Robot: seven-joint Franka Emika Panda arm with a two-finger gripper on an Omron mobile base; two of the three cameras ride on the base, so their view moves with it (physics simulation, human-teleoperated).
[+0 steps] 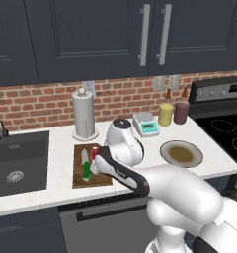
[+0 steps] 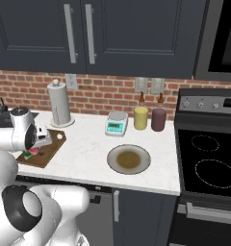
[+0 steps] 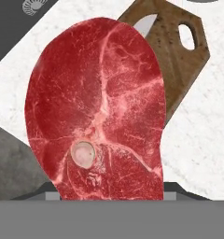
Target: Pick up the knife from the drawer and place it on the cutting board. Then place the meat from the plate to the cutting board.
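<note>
Now the meat (image 3: 97, 107) is clamped between the gripper (image 1: 95, 160) jaws, probably a little above the cutting board (image 1: 103, 179); contact is hard to judge. Knife (image 1: 86, 167) lies on the board, green handle toward the near edge. Plate (image 2: 129, 159) sits well to the right on the counter (image 2: 83, 149). Paper towel holder (image 1: 84, 114) stands just beyond the board.

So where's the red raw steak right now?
The red raw steak is held in the gripper just above the brown wooden cutting board, left of the emptied grey plate.
</note>
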